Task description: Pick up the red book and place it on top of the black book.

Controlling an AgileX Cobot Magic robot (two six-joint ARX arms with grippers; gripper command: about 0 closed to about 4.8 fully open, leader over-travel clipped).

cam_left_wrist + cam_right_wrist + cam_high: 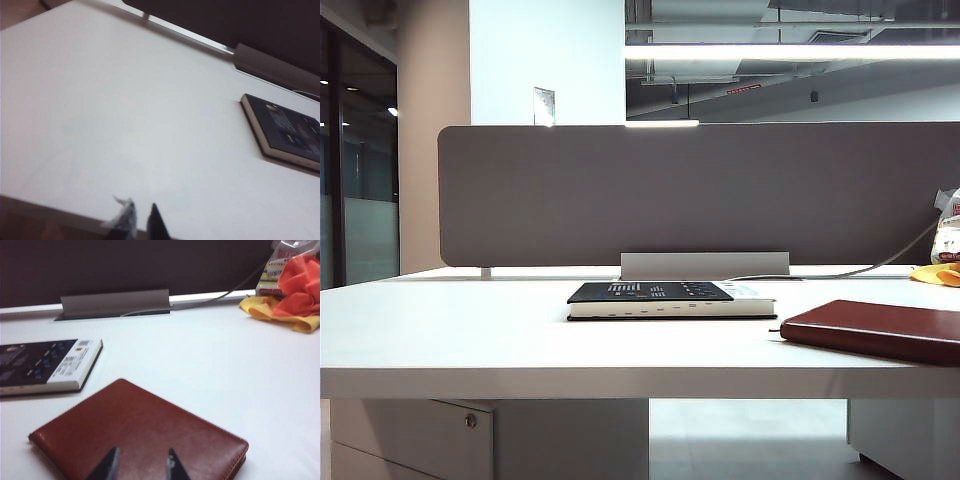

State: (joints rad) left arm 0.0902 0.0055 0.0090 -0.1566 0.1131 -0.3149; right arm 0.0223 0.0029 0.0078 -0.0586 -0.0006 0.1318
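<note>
Left gripper [142, 220] hovered near table edge [60, 212], tips nearly together; right gripper [142, 465], tips apart, above smooth leathery red book [150, 435], beside black book [45, 362].

The white counter [470, 330] carries the black book [665, 298] near its middle, the red book [880, 330] apart at its right, and yellow-and-orange cloths [287, 297] far back.

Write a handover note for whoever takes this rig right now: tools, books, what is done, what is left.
Left tool: jaws nearly together, empty, above bare white table, well away from the black book.
Right tool: jaws apart, empty, hanging near the red book.
Both books lie flat on the table, apart, red book nearer the front edge and to the right in the exterior view.
Done: nothing.
Left: grasp the red book, lift it, set it on the black book.
</note>
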